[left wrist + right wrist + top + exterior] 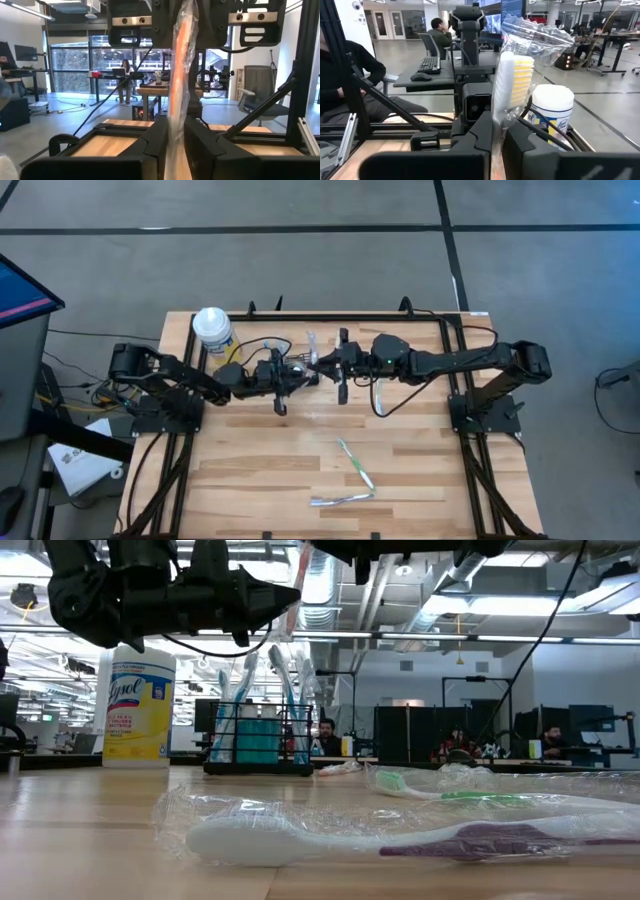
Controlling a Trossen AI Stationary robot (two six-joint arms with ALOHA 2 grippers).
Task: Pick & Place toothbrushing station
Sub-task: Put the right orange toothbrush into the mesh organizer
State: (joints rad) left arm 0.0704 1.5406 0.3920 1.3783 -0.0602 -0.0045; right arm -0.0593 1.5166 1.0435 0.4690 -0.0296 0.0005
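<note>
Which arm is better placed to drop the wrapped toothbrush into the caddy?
Right, probably: the right tool grips the wrapped toothbrush near its bristles, the left tool its handle; brushes in the caddy stand bristles up.

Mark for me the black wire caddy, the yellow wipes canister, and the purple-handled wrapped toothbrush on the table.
black wire caddy (258, 766): low view, on its base rail.
yellow wipes canister (138, 705): low view, on its label.
purple-handled wrapped toothbrush (440, 839): low view, on its handle.
</note>
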